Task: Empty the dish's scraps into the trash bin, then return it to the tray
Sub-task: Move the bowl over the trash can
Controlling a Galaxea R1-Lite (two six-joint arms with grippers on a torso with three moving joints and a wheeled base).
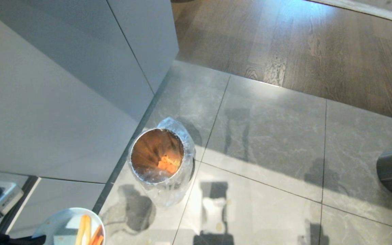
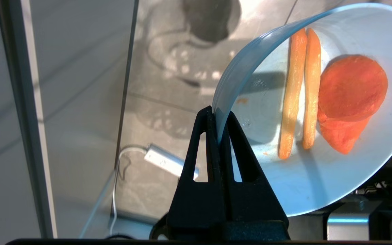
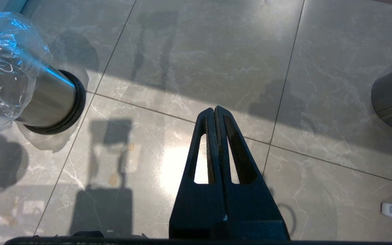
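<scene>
Pale blue dish: pinched by its rim in my left gripper, fingers squeezed tight, low and left of the bin.
Scraps: lay inside the dish.
Trash bin: stood on the floor tiles.
Right gripper: fingers pressed together, held nothing, above the tiles.

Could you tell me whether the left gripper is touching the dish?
Touching: the left wrist view shows the left gripper shut on the dish's rim, one finger on each side.

Head camera looks steeply down; both it and right wrist share the trash bin.
</scene>
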